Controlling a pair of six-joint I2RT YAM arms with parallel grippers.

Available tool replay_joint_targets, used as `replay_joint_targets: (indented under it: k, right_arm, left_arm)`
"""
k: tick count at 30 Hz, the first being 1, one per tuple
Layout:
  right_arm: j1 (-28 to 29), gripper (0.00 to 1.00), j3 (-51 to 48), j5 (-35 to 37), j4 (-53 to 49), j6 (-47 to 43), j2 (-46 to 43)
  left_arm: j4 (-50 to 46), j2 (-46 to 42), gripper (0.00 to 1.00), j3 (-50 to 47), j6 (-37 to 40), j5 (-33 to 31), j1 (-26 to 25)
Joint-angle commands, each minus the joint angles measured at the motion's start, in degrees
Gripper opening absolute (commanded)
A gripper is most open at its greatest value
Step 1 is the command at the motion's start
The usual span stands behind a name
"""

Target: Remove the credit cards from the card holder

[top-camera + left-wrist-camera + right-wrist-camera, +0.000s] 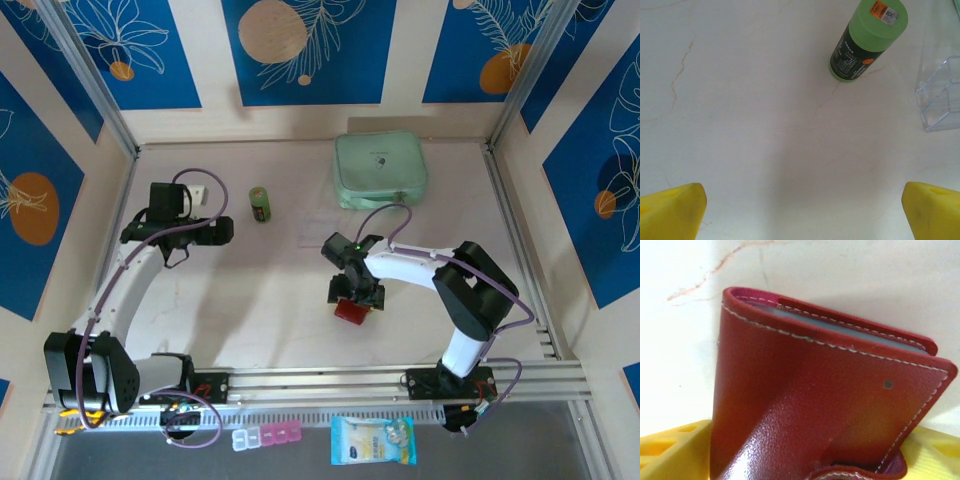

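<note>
The card holder, a small red wallet with white stitching, is folded shut near the table's middle. My right gripper stands over it, one yellow finger at each side of it. The credit cards are hidden; just a thin grey-blue edge shows between the covers. My left gripper hangs wide open over bare table at the left, nothing between its yellow fingertips.
A green capped bottle lies ahead of the left gripper. Clear plastic sits to its right. A mint green zip case is at the back. A pill organiser and a blue packet lie before the rail.
</note>
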Motion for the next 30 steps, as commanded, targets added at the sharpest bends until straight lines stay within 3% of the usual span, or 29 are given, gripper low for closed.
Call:
replay_joint_targets:
  k: [1, 10, 23, 30]
  right_arm:
    - [0.60, 0.78, -0.75, 0.41, -0.06, 0.26, -0.97]
    - [3.55, 0.76, 4.82, 1.26, -1.93, -1.26, 0.67]
    - [9.93, 0.77, 21.62, -1.29, -5.30, -7.37, 13.89]
    - [12.88, 0.77, 22.86, -4.25, -7.37, -11.33, 16.13]
  left_arm:
    - [-0.44, -1.29, 1.00, -0.72, 0.26, -0.12, -0.22]
    - [-0.47, -1.42, 1.00, -0.74, 0.30, -0.34, -0.23]
    - [-0.75, -0.27, 1.00, -0.90, 0.26, -0.22, -0.26]
    - [-1.20, 0.78, 1.00, -0.65, -0.89, 3.58, -0.88]
